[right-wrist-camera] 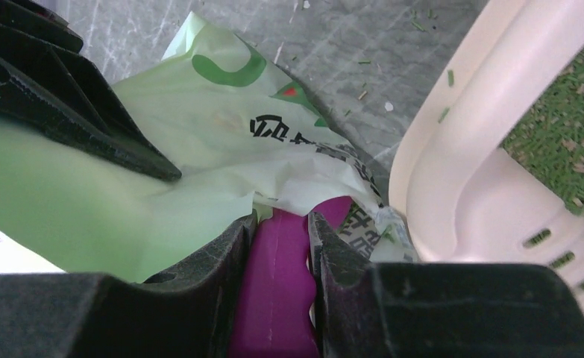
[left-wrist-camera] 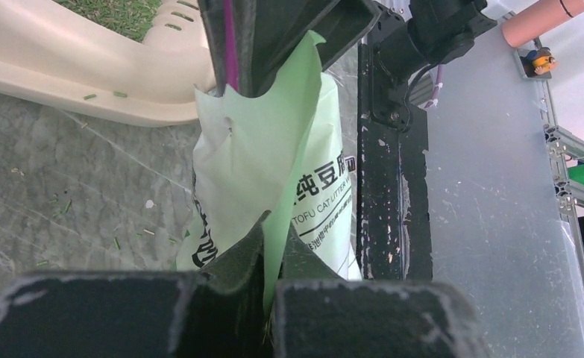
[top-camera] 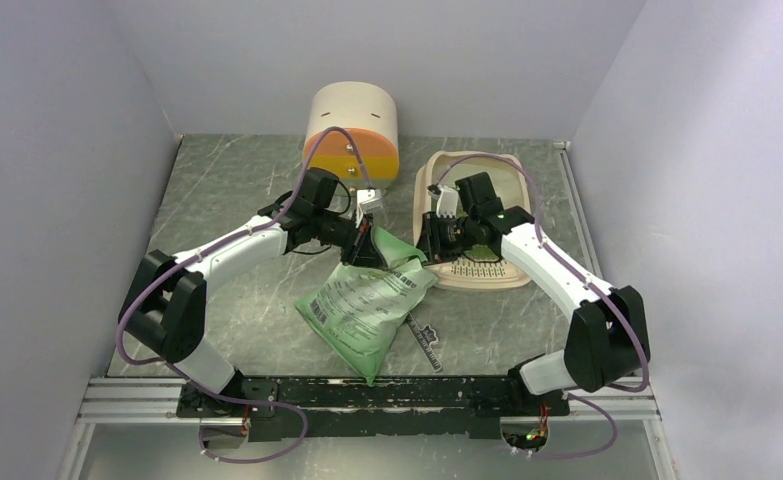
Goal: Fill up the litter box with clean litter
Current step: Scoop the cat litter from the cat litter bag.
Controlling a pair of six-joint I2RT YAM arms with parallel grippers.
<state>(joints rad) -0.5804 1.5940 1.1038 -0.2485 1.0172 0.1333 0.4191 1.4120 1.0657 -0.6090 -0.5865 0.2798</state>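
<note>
The beige litter box (top-camera: pixel 472 215) lies at the back right, and light-green clean litter (right-wrist-camera: pixel 564 112) covers its floor. In the left wrist view the litter (left-wrist-camera: pixel 117 11) shows past the box's rim (left-wrist-camera: pixel 87 67). A green printed bag (top-camera: pixel 367 305) lies in the middle with its mouth lifted toward the box. My left gripper (left-wrist-camera: pixel 272 246) is shut on the bag's upper edge (left-wrist-camera: pixel 274 171). My right gripper (right-wrist-camera: pixel 281 224) is shut on a magenta scoop's handle (right-wrist-camera: pixel 277 283), whose far end is hidden inside the bag (right-wrist-camera: pixel 199 142), right beside the box's rim (right-wrist-camera: pixel 453 156).
A round beige-and-orange drawer unit (top-camera: pixel 352 130) stands at the back, left of the box. A thin black strip (top-camera: pixel 425 340) lies by the bag's near end. Stray granules (left-wrist-camera: pixel 65 205) dot the marbled table. Grey walls close in on three sides.
</note>
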